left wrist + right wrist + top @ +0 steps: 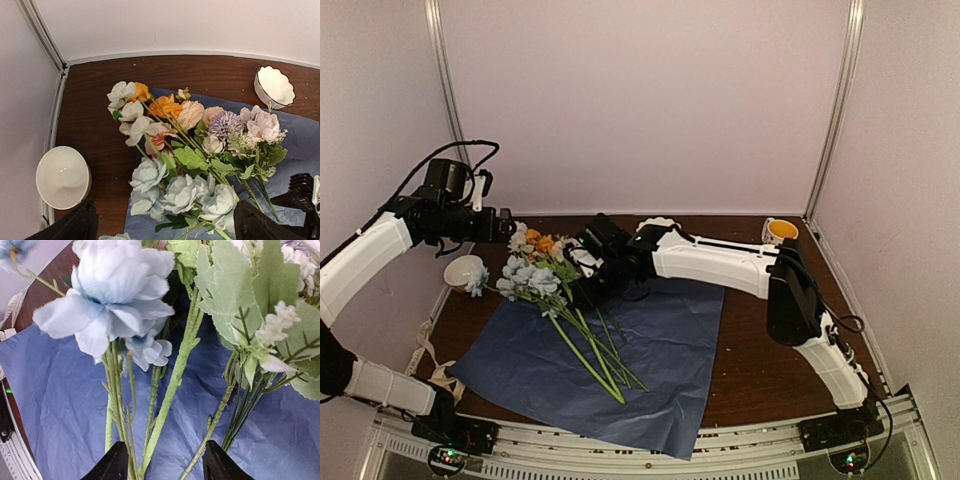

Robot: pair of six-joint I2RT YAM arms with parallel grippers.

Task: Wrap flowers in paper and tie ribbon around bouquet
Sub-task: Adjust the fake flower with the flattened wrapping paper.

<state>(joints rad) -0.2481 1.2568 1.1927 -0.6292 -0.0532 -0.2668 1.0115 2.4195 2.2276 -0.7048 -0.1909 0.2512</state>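
Brown wood makes up the table (760,340), on which the paper (660,370) is spread flat, dark blue face up, with one near corner hung past the near edge. The flowers (555,290) are laid slantwise across the left half of the sheet, blooms to the far left and stem ends toward the near middle. No wrapping is judged to be done yet.

The right gripper (164,452) is set low over the stems with its fingers parted. Several stems run loosely through the gap and none is seen pinched. The left gripper (164,210) is held above the blooms, spread wide around nothing.

Because the stems are fanned rather than bunched, some could be let slip when the paper is folded. The thin sheet could also be dragged or creased by a finger pressed onto it.

A plain white bowl (62,177) at the left edge is seen empty, with a pale blue bloom (478,285) just beside it. A scalloped bowl (273,86) past the paper's far edge is empty too. A cup (780,230) at the far right shows yellow inside, but its contents cannot be told. The ribbon (428,350) is seen at the near left, off the paper.
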